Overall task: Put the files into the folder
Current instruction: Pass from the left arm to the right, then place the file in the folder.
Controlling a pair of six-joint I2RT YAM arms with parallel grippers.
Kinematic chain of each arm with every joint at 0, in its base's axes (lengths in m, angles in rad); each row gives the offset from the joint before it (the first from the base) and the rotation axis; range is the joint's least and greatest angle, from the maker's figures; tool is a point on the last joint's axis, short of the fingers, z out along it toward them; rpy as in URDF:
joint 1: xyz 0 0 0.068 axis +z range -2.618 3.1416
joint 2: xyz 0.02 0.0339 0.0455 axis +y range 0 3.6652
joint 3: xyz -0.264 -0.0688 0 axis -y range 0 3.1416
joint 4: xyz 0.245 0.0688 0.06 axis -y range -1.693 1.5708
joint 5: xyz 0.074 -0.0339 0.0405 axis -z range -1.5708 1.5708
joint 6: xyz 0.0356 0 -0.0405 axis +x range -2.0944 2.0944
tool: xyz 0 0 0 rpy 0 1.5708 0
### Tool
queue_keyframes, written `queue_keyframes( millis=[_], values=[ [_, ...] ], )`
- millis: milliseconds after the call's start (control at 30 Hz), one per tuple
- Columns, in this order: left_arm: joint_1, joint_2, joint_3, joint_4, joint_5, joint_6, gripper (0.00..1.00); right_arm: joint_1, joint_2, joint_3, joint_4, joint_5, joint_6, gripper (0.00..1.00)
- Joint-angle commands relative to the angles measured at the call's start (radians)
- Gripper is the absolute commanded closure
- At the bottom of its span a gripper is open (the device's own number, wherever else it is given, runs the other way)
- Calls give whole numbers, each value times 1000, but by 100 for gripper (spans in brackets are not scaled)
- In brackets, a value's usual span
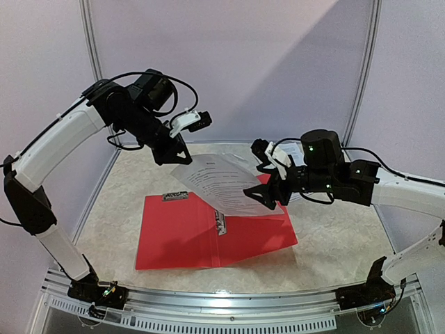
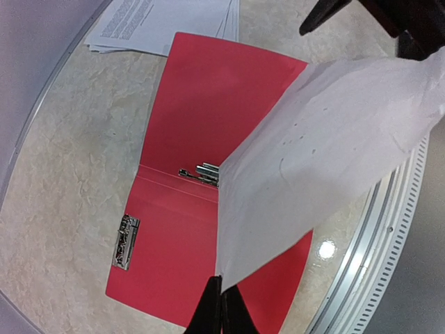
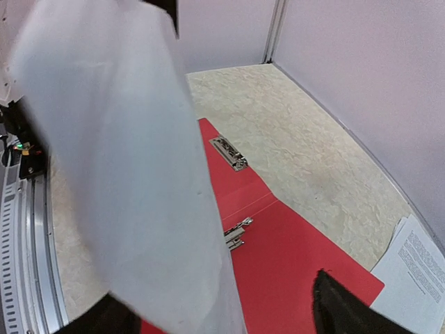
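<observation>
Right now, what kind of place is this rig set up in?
Likely a partitioned robot test booth, not an office: plain lilac panel walls on silver metal poles, a beige marble-patterned tabletop, and a ribbed aluminium mounting rail along its near edge.

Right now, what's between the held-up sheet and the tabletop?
The open red folder lies flat on the table, beneath the sheet pinched by the left gripper. The top external view shows this best.
</observation>
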Motion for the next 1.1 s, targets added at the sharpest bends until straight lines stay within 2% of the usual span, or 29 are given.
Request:
queue_keyframes(
  millis=[0, 167, 233, 267, 333, 367, 400, 433, 467, 500, 633, 767, 933, 1067],
  values=[
    [-15, -6, 10, -18, -11, 14, 100, -17, 42, 41, -24, -54, 37, 36],
    [-17, -6, 11, -15, -10, 21, 100, -48, 50, 39, -27, -123, 83, 73],
    [-17, -6, 10, -14, -11, 25, 100, -62, 48, 40, -33, -144, 101, 93],
    [-17, -6, 11, -14, -11, 28, 100, -68, 48, 42, -36, -152, 112, 99],
    [-17, -6, 13, -14, -14, 35, 100, -82, 48, 61, -57, -164, 141, 100],
    [-17, -3, 17, -18, -25, 39, 91, -89, 50, 80, -79, -164, 151, 100],
    [-17, 0, 24, -25, -45, 44, 57, -102, 54, 106, -116, -164, 187, 100],
    [-17, 2, 30, -30, -74, 53, 28, -116, 61, 137, -162, -167, 211, 100],
    [-16, 1, 32, -31, -107, 63, 9, -138, 80, 171, -214, -177, 251, 100],
    [-13, -6, 29, -28, -139, 79, 2, -162, 95, 201, -271, -189, 276, 100],
    [18, -60, -58, 24, -219, 130, 1, -259, 182, 285, -454, -261, 404, 100],
    [83, -71, -173, 54, -239, 143, 1, -365, 261, 294, -529, -405, 482, 100],
    [150, -67, -387, 133, -300, 165, 1, -452, 371, 306, -597, -471, 454, 100],
    [157, -47, -555, 234, -390, 190, 0, -470, 474, 343, -641, -470, 412, 100]
  ],
)
